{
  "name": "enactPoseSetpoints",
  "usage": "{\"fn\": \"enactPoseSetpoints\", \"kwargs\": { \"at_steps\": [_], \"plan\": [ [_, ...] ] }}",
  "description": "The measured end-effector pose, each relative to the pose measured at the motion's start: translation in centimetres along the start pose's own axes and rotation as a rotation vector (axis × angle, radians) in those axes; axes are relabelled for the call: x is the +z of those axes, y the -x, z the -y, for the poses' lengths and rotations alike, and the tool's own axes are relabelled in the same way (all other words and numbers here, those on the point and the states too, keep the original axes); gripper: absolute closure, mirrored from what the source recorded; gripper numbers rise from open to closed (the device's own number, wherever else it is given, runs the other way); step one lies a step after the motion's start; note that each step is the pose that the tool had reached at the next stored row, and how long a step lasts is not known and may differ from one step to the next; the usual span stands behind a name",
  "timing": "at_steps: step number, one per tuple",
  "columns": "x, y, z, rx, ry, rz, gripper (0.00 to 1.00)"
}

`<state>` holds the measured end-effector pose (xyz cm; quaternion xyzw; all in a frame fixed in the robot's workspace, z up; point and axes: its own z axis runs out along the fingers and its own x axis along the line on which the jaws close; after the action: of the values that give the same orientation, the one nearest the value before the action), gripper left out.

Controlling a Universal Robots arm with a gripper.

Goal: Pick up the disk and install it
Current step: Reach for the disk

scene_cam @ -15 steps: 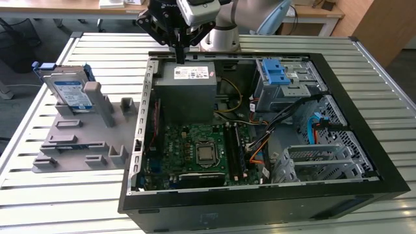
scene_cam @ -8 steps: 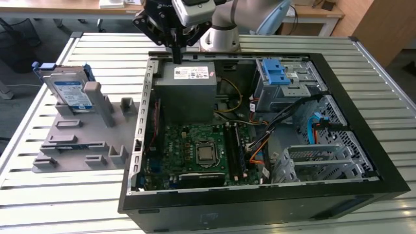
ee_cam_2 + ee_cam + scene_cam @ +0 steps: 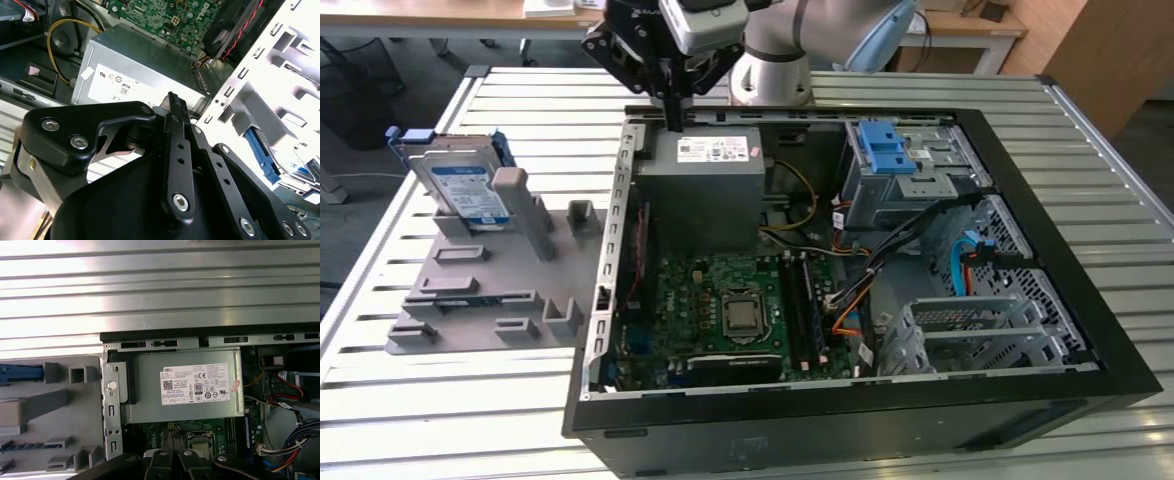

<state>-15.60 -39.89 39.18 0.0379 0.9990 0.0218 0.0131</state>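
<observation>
- Over on the exterior view's left, the flat silver-grey disk with its white-and-blue label and blue plastic frame (image 3: 464, 188) stands on edge in the grey plastic fixture (image 3: 480, 295). The fixture sits on the slatted metal table (image 3: 520, 420), and the disk is well apart from the open black computer case (image 3: 854, 425).
- I judge the step in hand to be the reach for the disk, which is not yet lifted.
- To do it well, I would keep the tool high enough to clear the case wall and the fixture's posts. I would square the fingers to the disk's flat faces and come straight down over its upper edge.
- The black two-finger gripper (image 3: 674, 118) hangs over the case's rear edge, just above the big grey power-supply box with the white sticker (image 3: 707, 190).
- Its fingers look drawn together to a narrow point, holding nothing and touching nothing I can make out. They would need opening before any grasp.
</observation>
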Motion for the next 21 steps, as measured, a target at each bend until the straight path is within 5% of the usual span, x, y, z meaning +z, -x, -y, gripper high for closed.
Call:
{"fn": "enactPoseSetpoints", "kwargs": {
  "at_steps": [21],
  "plan": [
    [0.03, -2.00, 0.11, 0.000, -0.0001, 0.0000, 0.89]
  ]
}}
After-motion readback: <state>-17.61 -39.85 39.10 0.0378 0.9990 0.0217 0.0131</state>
